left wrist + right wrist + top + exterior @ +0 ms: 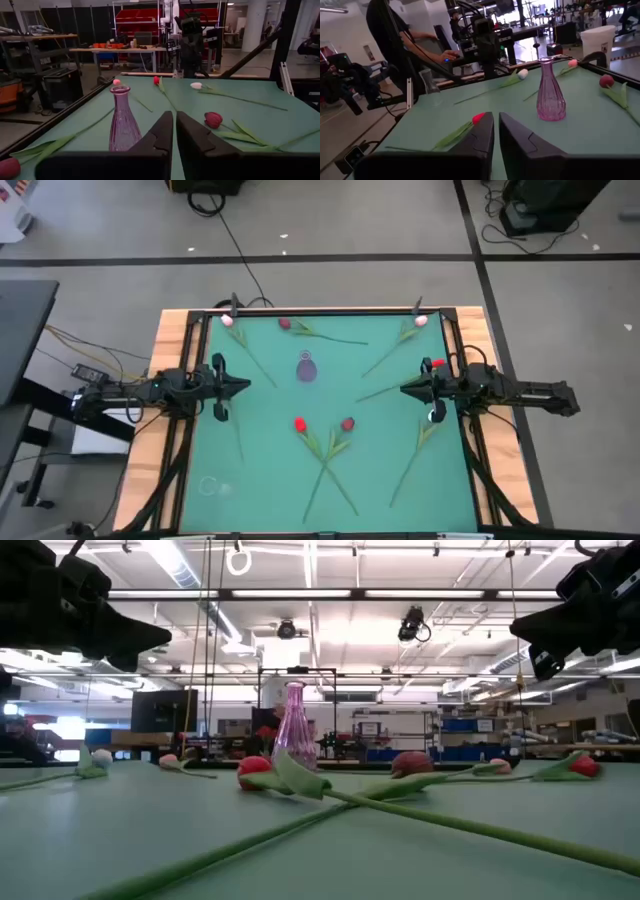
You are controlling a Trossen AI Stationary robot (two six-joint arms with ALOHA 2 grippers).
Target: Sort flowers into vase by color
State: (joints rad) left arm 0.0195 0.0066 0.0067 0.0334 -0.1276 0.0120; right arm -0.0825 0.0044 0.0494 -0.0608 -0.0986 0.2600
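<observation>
High view first: I am two arms, parked at opposite edges of the green table (260,480), and nothing is in either hand. My left gripper (243,386) and my right gripper (405,389) both point inward at each other, fingers drawn nearly together with only a thin slit between them, hovering above the surface.

The pink glass vase (306,367) stands upright between my two hands, a little to the far side of the line joining them, and slightly nearer my left. It holds no flowers yet. A second, clear vase (430,86) shows best from my right wrist, standing near the left-hand table edge; it also looks empty.

The flowers lie flat and scattered. A bright red tulip (299,423) and a dark red tulip (347,423) lie on the near side of both hands, their stems crossing and running away toward the near edge. Another red tulip (438,364) sits right beside my right wrist, closer than anything else, its stem running along under that arm. A white tulip (421,320) and a pink tulip (228,321) lie at the far corners, a dark one (284,324) near the far edge.

My judgement: the right hand is best placed to begin, but must spread its fingers and turn across a stem's long axis.
</observation>
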